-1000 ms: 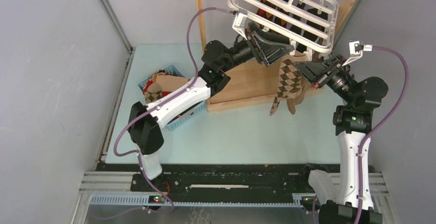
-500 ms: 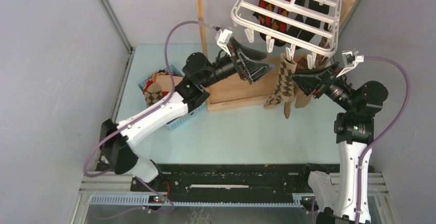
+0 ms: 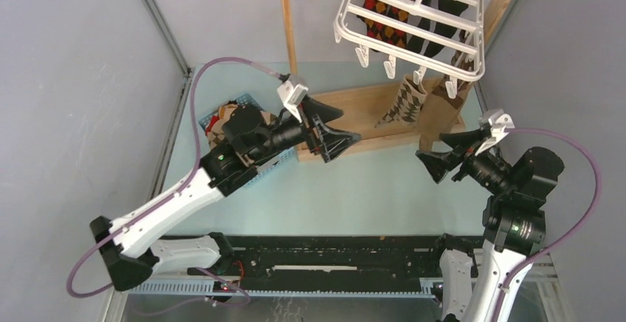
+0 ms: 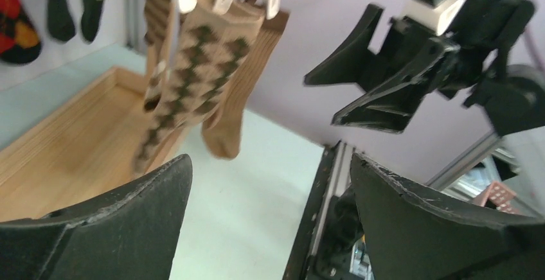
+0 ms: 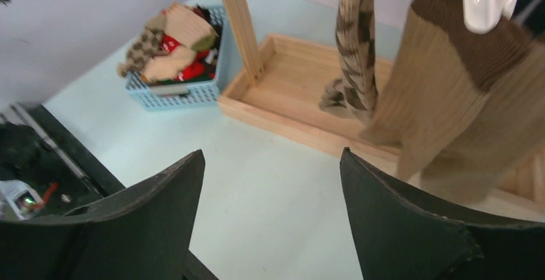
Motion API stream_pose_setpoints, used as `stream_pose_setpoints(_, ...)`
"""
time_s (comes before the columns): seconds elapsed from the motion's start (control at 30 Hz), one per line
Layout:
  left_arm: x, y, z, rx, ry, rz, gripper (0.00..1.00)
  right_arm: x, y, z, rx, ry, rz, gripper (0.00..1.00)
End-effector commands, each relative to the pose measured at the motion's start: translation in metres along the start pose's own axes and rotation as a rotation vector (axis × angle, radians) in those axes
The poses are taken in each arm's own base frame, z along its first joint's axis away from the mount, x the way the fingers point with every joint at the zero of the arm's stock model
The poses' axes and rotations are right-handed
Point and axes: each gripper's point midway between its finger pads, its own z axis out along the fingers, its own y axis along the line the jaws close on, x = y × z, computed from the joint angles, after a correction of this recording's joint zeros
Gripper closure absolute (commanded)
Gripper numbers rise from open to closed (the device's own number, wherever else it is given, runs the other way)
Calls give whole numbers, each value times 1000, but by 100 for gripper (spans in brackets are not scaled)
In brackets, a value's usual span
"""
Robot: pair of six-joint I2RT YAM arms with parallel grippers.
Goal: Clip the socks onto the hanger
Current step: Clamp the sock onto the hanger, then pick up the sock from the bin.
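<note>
Socks [image 3: 402, 100] clipped under hanger [image 3: 411, 23], above stand base [image 3: 365, 111] — basket [image 5: 173, 92] left, apparently touching.

The top camera is looking down from above and behind the arms, taking in the whole table [image 3: 354, 189], the wooden stand [image 3: 369, 115] and the hanger [image 3: 413, 57]. The left wrist camera is peering out between the fingers of the left claw [image 4: 268, 164], facing across the table toward the right claw [image 4: 321, 100], with the argyle sock [image 4: 193, 68] and the tan sock [image 4: 234, 100] hanging near. The right wrist camera is looking down the opposite way between its own fingers, very close to the tan sock, toward the blue basket [image 5: 180, 92]. Both wrist views are sharing those two socks and the stand's base; the top view is covering it all.
</note>
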Motion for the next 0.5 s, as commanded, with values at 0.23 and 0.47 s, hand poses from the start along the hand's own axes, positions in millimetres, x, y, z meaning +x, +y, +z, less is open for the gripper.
stream_pose_setpoints(0.23, 37, 51, -103, -343, 133, 157, 0, 67, 1, -29, 87, 232, -78, 0)
stream_pose_setpoints(0.47, 54, 100, -176, -687, 82, 75, 0, 92, -12, -41, 151, 353, -100, 0)
